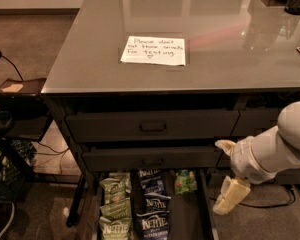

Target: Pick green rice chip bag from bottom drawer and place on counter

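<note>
At the 5 o'clock corner of the view, just right of the pulled-out bottom drawer (192,219), hangs the gripper (218,177); its two tan fingers (231,195) are spread wide w/ nothing between them, i.e. released and empty; prob. held so to be ready to close round a bag.

The green rice chip bag (185,181) lies in the drawer's back right corner, approx. 9 o'clock from the gripper; near it but apart, no contact. It sits alone in the right-hand row, close under the front of the middle drawer (150,159); that overhang likely leaves little room above, so the reach-in needs to come low and from the front-right.

The drawer stands open so its contents can be got at from above; the olive Kettle bags (115,204) fill the left row and the blue Kettle bags (152,209) the centre row, at 9 o'clock from the target; rows keep the kinds separate, which makes the lone bright green bag easy to single out.

At 12 o'clock lies the counter (90,59), carrying a handwritten note (154,50), seemingly to warn people off the snacks; bare grey surface around it gives room for the drop-off.

Judgement: approach stage; grasp, lift and placing not yet done.
</note>
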